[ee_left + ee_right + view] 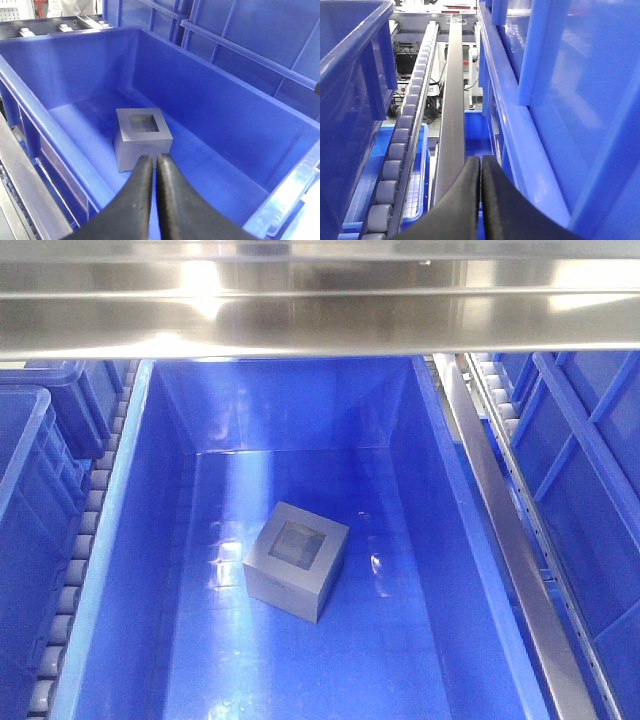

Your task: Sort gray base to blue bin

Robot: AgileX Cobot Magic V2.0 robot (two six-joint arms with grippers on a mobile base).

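The gray base [296,561] sits on the floor of the blue bin [160,540], near the middle and a little toward the near end, well apart from all four walls. Its square recess faces up, and it stands turned at an angle to the bin's walls, one corner pointing to the near side in the front view.

The left pincer [154,161] hovers above the bin well short of the block, its two black fingers [142,185] drawn together with only a thin slit between them, gripping nothing. The block lies well beyond its tips, not touched.

The right pincer [481,161] is pressed narrow too, its fingers meeting at the tips and bare. It hangs outside the bin, over a dark rail [453,100] that runs beside a roller track [402,135], with a neighbouring blue crate [560,110] at its right.
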